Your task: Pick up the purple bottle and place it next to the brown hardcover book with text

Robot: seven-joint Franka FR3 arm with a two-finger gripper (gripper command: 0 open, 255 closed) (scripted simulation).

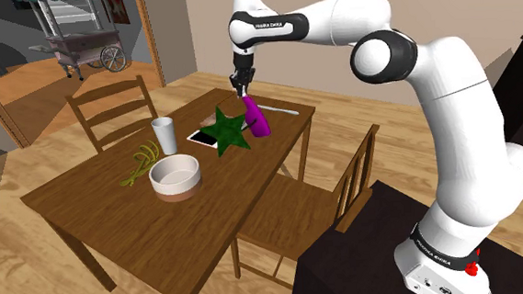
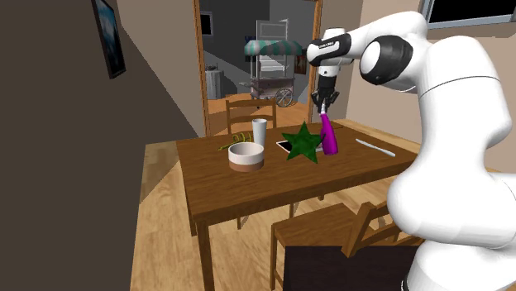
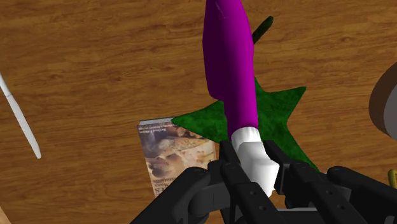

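table: wood, clear grain, low sheen. purple bottle: smooth, faintly glossy; cap plain white. green star: flat matt. book cover: printed, mottled brown. chairs: same wood.

There is one desk and two wooden chairs. Also one purple bottle, one green star, one book, one white cup, one bowl, one thin white stick, and one bunch of yellow-green strands.
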